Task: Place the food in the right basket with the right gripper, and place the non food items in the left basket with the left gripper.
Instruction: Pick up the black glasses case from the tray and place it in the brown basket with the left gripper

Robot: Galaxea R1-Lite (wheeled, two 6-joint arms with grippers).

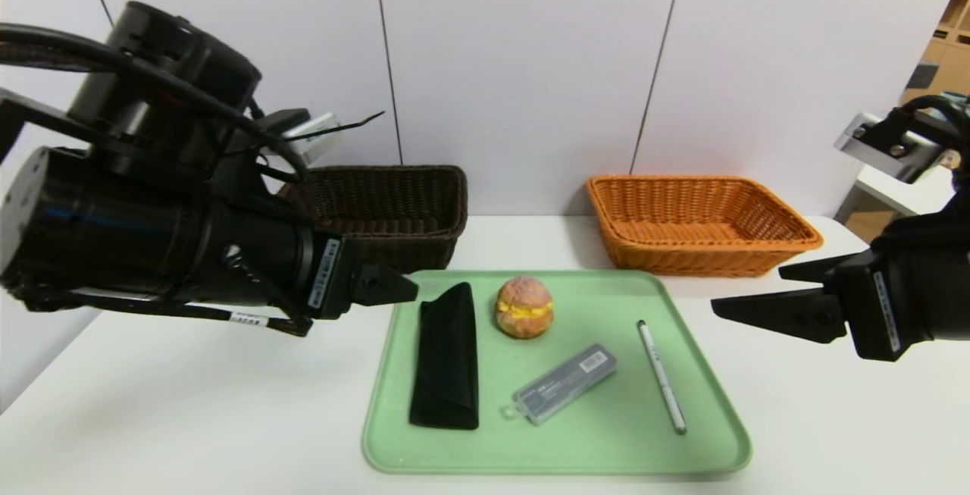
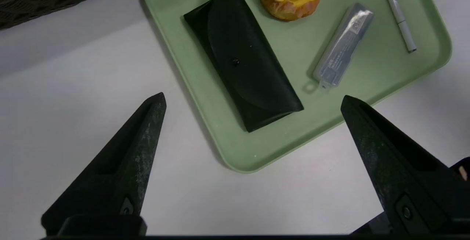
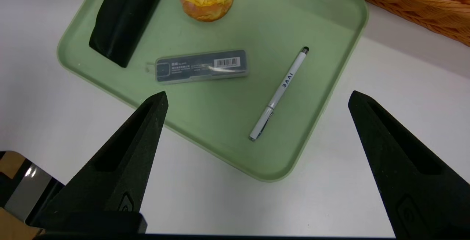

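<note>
Bun, Black Case, Grey Box and Pen Share a Green Tray Between My Open Grippers

My left gripper (image 2: pixel 253 100) hangs at the left of the head view, its fingers (image 2: pixel 147 137) spread wide around nothing. My right gripper (image 3: pixel 259 98) hovers at the right edge, fingers (image 3: pixel 148 137) likewise wide open and holding nothing. Between them, in the lower centre, a green tray (image 1: pixel 576 453) lies on the white worktop (image 1: pixel 189 404). On it, a round bun (image 1: pixel 524 307) with yellow filling sits at upper centre, just beside a folded black case (image 1: pixel 447 362) at the tray's left. A translucent grey plastic box (image 1: pixel 567 383) with a barcode label lies slanted below the bun, and a slim white pen (image 1: pixel 661 375) lies to the right. Behind the tray stand a dark brown wicker basket (image 1: pixel 386 236), left of centre and partly hidden by my left arm (image 1: pixel 151 230), and an orange wicker basket (image 1: pixel 697 252), right of centre.
</note>
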